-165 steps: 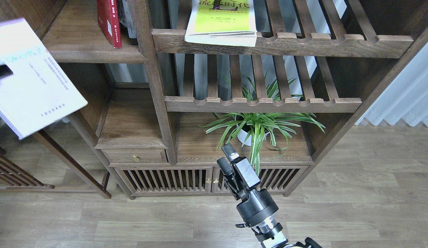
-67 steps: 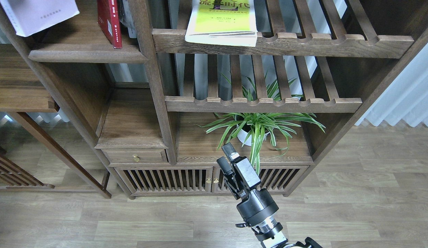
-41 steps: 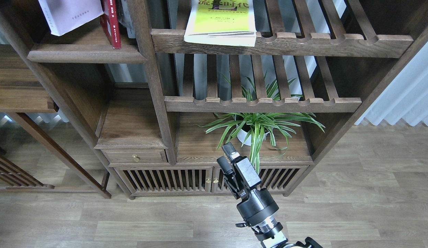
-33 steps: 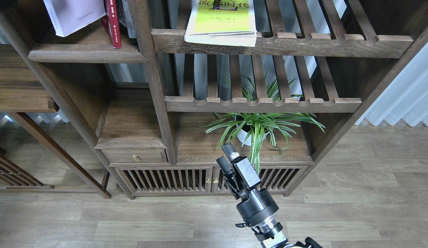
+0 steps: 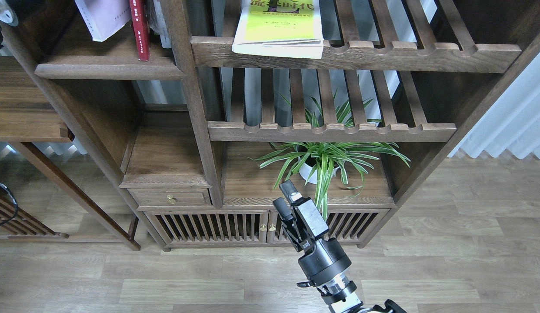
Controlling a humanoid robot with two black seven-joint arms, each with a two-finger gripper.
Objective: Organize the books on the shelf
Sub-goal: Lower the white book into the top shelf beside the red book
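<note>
Head view looks down on a dark-brown wooden bookcase standing on a grey-brown plank floor (image 5: 448, 243), with pale pleated curtains (image 5: 513, 126) at the far right. At the upper left sits the shelf (image 5: 109, 69), a solid flat board with a rounded moulded front edge and visible grain. On it the red book (image 5: 139, 30) stands upright, its thin spine facing near. Just to its left the lavender-white book (image 5: 105, 19) leans, its bottom corner raised off the board and its right side close against the red one; whether they touch cannot be told. Both run off the top of the picture.

To the right, two slatted racks with notched front rails span the wide bay. The yellow-green book (image 5: 279, 27) lies flat on the upper rack (image 5: 405, 54), its white lower edge overhanging the near rail. Below the lower rack (image 5: 339, 130) a spider plant (image 5: 326, 163) with long striped leaves grows from a white pot on a flat board. Under that are a small drawer with a brass knob (image 5: 171, 199) and slatted cabinet doors (image 5: 209, 226).

The right claw (image 5: 289, 198) rises from the bottom edge in front of the cabinet, matte black, its two fingers close together and gripping nothing. The left claw lies outside the picture; only a dark bit of arm shows at the top left corner.
</note>
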